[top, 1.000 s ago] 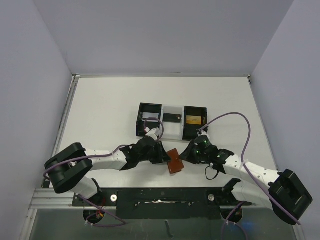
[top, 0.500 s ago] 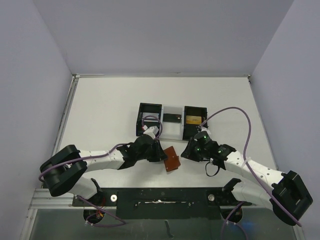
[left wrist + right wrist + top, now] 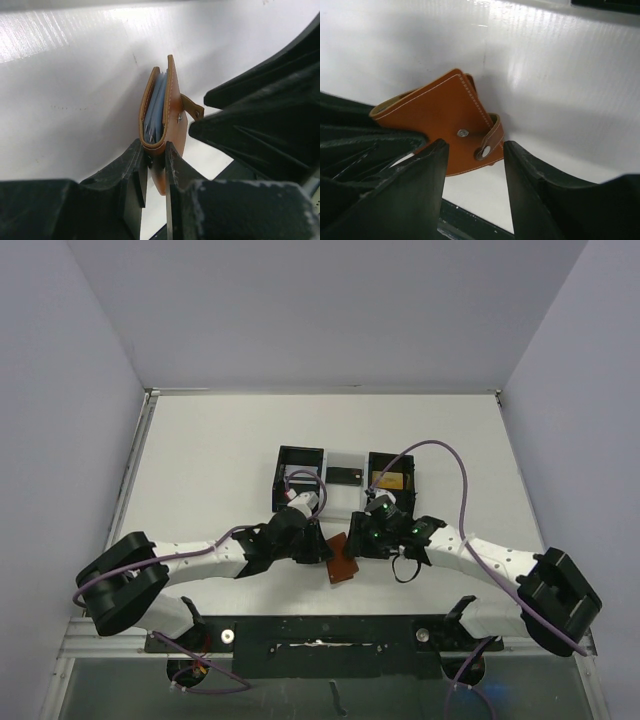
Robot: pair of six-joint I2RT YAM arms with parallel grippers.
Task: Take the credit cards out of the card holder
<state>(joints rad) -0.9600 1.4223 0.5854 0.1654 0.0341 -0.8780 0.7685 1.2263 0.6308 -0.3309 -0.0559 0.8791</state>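
Observation:
The brown leather card holder (image 3: 343,560) stands on edge on the white table between my two grippers. My left gripper (image 3: 322,551) is shut on its folded end (image 3: 156,150). In the left wrist view the holder (image 3: 172,107) gapes slightly and shows blue-grey pockets (image 3: 156,107). Its snap tab (image 3: 193,107) hangs loose on the right. My right gripper (image 3: 360,543) is open, and in the right wrist view (image 3: 475,150) its fingers straddle the tab (image 3: 490,142) without touching the holder (image 3: 435,117).
The black-and-white three-compartment tray (image 3: 300,455) stands behind the grippers. A dark card (image 3: 344,476) lies in its middle compartment and a gold one (image 3: 388,480) in its right one. The table's black front rail (image 3: 320,635) runs below the holder.
My right gripper has moved left, up to the card holder. The left gripper has kept hold and shifted the holder slightly left.

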